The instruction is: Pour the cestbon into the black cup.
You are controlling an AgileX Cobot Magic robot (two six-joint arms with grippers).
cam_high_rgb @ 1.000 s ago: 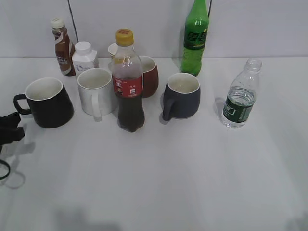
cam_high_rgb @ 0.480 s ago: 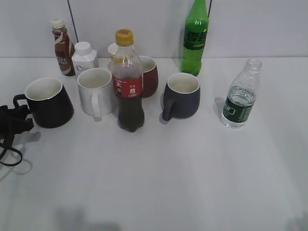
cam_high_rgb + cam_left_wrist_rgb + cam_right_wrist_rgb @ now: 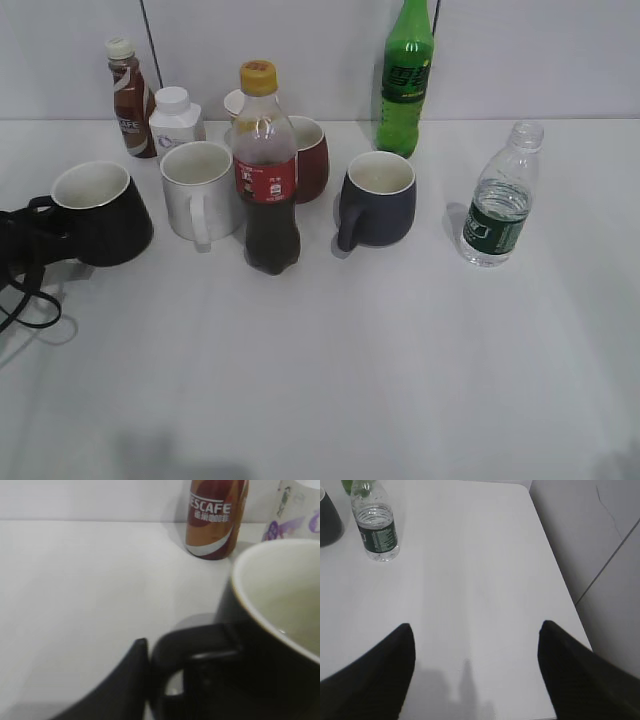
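Note:
The black cup (image 3: 100,215) stands at the left of the table, handle pointing left. My left gripper (image 3: 38,218) is at that handle. In the left wrist view one finger (image 3: 125,690) presses against the outside of the handle of the cup (image 3: 280,630), and the left gripper (image 3: 167,680) looks closed on it; the other finger is lost in the dark. The cestbon (image 3: 497,200) stands upright and uncapped at the right, also in the right wrist view (image 3: 376,527). My right gripper (image 3: 475,645) is open and empty, well short of the bottle, and out of the exterior view.
A cola bottle (image 3: 267,170), white mug (image 3: 200,190), red mug (image 3: 310,158) and blue-grey mug (image 3: 378,200) crowd the middle. A green soda bottle (image 3: 405,75), coffee bottle (image 3: 128,97) and white bottle (image 3: 176,120) stand at the back. The table's right edge (image 3: 560,590) is near.
My left gripper has moved right to the black cup's handle and now sits on it. The cup, the bottle and the other things have not moved.

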